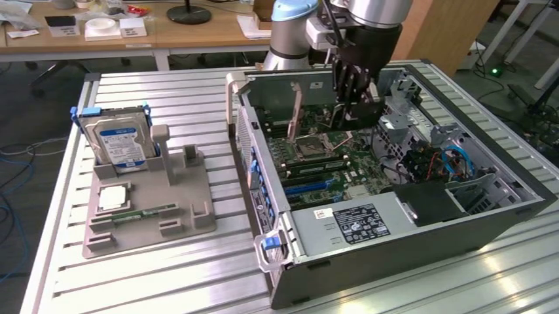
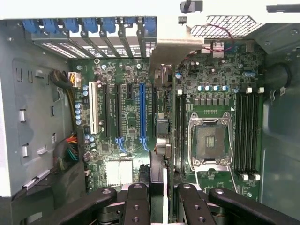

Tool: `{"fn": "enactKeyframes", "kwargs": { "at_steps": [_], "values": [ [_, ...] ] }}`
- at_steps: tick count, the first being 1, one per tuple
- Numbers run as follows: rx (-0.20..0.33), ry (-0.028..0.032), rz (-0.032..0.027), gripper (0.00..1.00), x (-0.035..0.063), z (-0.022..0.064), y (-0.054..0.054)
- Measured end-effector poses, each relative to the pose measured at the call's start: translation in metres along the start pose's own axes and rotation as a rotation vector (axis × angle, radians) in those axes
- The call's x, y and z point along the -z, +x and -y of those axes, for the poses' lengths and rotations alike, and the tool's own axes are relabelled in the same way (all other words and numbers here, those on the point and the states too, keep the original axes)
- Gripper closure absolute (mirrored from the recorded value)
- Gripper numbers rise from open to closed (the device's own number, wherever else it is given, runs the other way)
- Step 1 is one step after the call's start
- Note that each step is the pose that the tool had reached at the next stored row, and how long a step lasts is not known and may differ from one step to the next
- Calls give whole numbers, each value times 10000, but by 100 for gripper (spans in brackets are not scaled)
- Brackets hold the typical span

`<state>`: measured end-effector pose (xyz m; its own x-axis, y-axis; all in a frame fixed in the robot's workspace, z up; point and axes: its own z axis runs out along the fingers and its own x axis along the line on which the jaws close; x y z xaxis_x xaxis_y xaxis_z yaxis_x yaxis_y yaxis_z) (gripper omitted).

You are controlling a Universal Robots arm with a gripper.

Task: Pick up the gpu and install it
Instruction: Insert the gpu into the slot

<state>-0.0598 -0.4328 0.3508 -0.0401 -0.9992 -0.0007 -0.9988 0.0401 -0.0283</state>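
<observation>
1. Your arm (image 1: pixel 290 47) had smooth silver-grey sections, and one joint wore a pale blue cap (image 1: pixel 292 8).
2. Black cables (image 1: pixel 330 19) hung alongside its wrist, clipped near a small white connector.
3. Your hand (image 1: pixel 354 101) was matte black, built from jointed link fingers (image 2: pixel 136 204).
4. You could see that each link carried round pivot pins (image 2: pixel 107 191), and that the outer links looked rounded and slightly glossy.

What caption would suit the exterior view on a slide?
Robot fingers hold the gpu over the motherboard inside the open computer case; a hard drive stands on the holder beside it.
</observation>
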Motion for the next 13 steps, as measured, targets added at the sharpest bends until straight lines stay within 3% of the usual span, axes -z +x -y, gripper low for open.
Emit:
{"fn": "enactKeyframes", "kwargs": {
  "at_steps": [13],
  "values": [
    [0,0,-1,73,-97,-70,8]
  ]
}}
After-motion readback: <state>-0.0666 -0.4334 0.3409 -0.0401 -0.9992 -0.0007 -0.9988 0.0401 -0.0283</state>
